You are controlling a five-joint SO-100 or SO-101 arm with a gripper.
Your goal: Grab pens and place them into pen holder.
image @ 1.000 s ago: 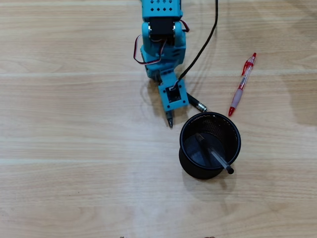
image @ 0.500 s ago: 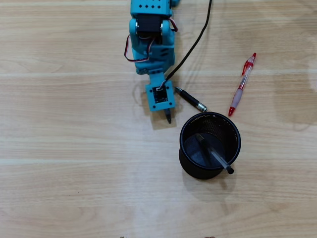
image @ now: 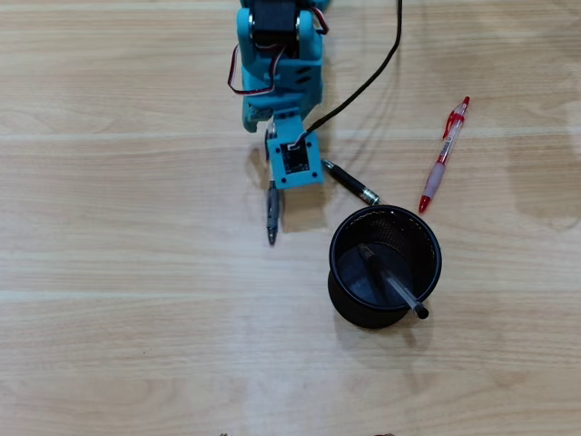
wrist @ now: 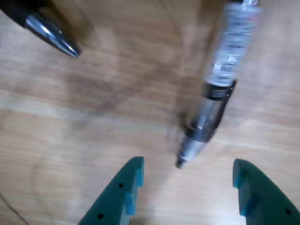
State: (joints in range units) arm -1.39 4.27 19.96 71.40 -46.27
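In the overhead view my teal gripper (image: 273,180) points down at the near end of the black-and-grey clicker pen (image: 272,214), which lies flat on the wood. In the wrist view the gripper (wrist: 187,161) is open and empty, with that pen (wrist: 220,84) lying between and ahead of the fingertips (wrist: 129,185). The short dark pen (image: 349,182) lies diagonally beside the gripper, its tip at the wrist view's top left (wrist: 49,30). The red-and-translucent pen (image: 445,154) lies at the right. The black mesh pen holder (image: 338,272) holds the clear pen with black cap (image: 392,283).
A black cable (image: 368,77) runs from the arm (image: 277,54) up to the top edge. The pale wood table (image: 136,300) lies around everything, with the holder standing just right of and below the gripper.
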